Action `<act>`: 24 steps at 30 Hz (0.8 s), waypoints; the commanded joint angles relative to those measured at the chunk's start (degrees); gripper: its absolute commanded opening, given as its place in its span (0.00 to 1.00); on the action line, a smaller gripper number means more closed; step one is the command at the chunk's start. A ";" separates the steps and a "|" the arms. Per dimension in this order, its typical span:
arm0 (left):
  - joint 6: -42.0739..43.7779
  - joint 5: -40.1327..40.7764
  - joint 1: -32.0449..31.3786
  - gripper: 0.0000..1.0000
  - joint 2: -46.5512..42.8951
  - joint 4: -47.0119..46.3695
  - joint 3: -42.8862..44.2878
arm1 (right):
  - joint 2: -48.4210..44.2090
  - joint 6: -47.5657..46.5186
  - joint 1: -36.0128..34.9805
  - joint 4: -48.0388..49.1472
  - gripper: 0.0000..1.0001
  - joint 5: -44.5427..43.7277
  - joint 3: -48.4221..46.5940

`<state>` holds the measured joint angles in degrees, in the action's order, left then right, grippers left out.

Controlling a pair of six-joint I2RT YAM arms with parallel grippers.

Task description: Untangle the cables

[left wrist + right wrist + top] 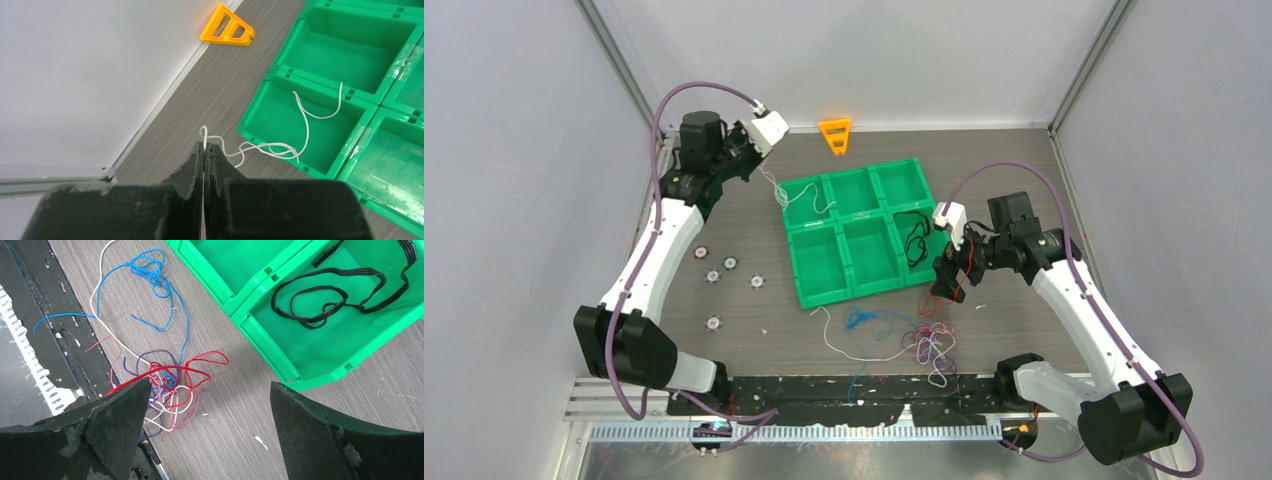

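My left gripper (205, 146) is shut on one end of a thin white wire (270, 148), which trails over the rim into the back-left compartment of the green tray (270, 75). In the top view this gripper (760, 168) is at the tray's (824, 275) back-left corner. My right gripper (210, 390) is open and empty, above the table beside a tangle of red, white, purple and blue wires (170, 385). In the top view it (946, 285) hovers just behind the tangle (929, 345). A black cable (340, 295) lies coiled in a right-hand compartment.
A blue wire (150, 275) and a long white wire (834, 340) spread left of the tangle. An orange triangular piece (835, 135) lies at the back wall. Several small silver discs (729, 265) lie left of the tray. A black strip (824, 390) runs along the near edge.
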<state>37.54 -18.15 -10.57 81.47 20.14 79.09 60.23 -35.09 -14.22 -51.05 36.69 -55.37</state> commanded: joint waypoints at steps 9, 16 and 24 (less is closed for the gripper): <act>1.59 1.99 2.66 0.00 -4.41 1.62 0.45 | -1.45 -0.94 0.29 0.25 0.95 1.61 0.38; -15.63 -2.72 1.43 0.00 -3.63 0.10 12.19 | -1.85 -0.96 0.33 0.25 0.95 1.00 -0.10; -33.36 -7.34 -2.00 0.00 0.40 -5.83 24.77 | -0.21 -0.26 0.35 0.25 0.95 1.97 -0.42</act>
<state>14.92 -22.20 -10.31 79.64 19.35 100.12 59.92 -35.46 -14.13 -51.07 37.21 -55.29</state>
